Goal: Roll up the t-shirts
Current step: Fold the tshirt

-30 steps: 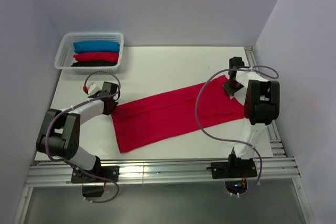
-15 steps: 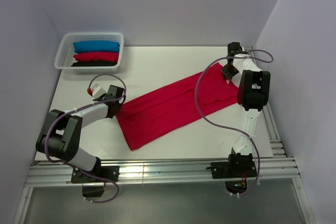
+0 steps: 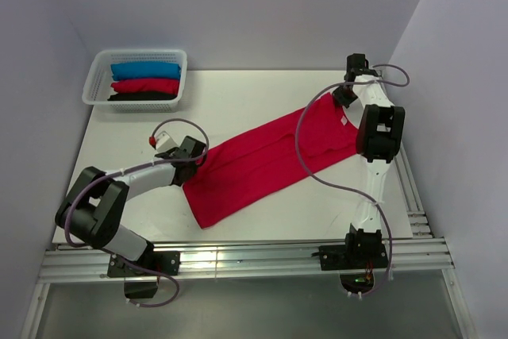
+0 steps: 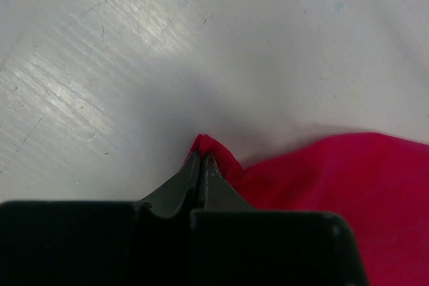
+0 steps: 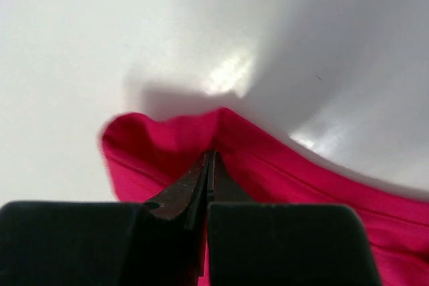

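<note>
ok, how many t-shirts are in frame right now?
4. A crimson t-shirt lies spread on the table, with the left gripper and the right gripper each pinching an end. Three are rolled in the white basket: blue t-shirt, red t-shirt, black t-shirt. Others may be hidden beneath.

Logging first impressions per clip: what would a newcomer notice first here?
A crimson t-shirt lies as a long band diagonally across the white table. Each end is pinched: the left gripper is shut on its far-left corner, the right gripper on its far-right end. In the far-left corner a white basket holds three bundled shirts, blue, red and black.
</note>
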Available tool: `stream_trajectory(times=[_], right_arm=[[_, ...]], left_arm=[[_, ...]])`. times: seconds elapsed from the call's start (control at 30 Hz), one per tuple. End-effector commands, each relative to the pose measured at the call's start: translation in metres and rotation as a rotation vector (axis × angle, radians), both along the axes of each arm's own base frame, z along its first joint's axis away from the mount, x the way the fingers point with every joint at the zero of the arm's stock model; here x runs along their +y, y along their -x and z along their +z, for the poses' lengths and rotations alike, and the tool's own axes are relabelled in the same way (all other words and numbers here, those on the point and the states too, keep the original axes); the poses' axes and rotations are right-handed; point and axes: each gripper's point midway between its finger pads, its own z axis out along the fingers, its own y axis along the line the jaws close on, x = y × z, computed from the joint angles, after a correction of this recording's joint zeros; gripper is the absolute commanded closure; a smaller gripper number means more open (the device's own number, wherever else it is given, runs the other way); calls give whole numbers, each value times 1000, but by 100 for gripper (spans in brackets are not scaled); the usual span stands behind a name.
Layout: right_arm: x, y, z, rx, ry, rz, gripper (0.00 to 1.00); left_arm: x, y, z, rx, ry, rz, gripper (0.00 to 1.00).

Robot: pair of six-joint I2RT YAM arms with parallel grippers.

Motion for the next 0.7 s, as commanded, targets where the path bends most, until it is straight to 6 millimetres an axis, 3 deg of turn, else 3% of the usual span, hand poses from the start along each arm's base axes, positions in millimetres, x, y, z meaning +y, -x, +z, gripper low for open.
stream_trajectory(times=[0.0, 0.03, 0.1, 0.27, 0.4, 0.43, 0.53, 0.57, 0.6, 0.63, 0.67], right_arm=[[-2, -27, 9, -74, -14, 24, 100], [1, -36, 14, -96, -32, 33, 100], [5, -42, 4, -93, -56, 41, 100], [13, -55, 15, -157, -102, 61, 100], [10, -59, 46, -241, -75, 89, 80], [8, -57, 62, -263, -63, 92, 67], [-4, -46, 81, -269, -26, 94, 58], [-10, -39, 108, -308, -9, 89, 55], [-12, -37, 120, -341, 7, 105, 55], [-12, -19, 104, -299, 2, 101, 52], [-13, -10, 113, -312, 5, 96, 52]], left_arm=[[9, 69, -37, 272, -33, -40, 100], [9, 70, -35, 268, -31, -42, 100], [13, 75, -34, 281, -42, -40, 100], [22, 71, -14, 243, -79, -10, 100], [23, 55, -1, 218, -96, -14, 100], [28, 52, -1, 226, -106, -1, 100], [39, 38, 7, 211, -126, 23, 100], [41, 33, 11, 200, -129, 21, 100], [44, 31, 14, 189, -127, 26, 100], [50, 28, 15, 186, -126, 42, 100], [52, 25, 17, 176, -127, 40, 100]])
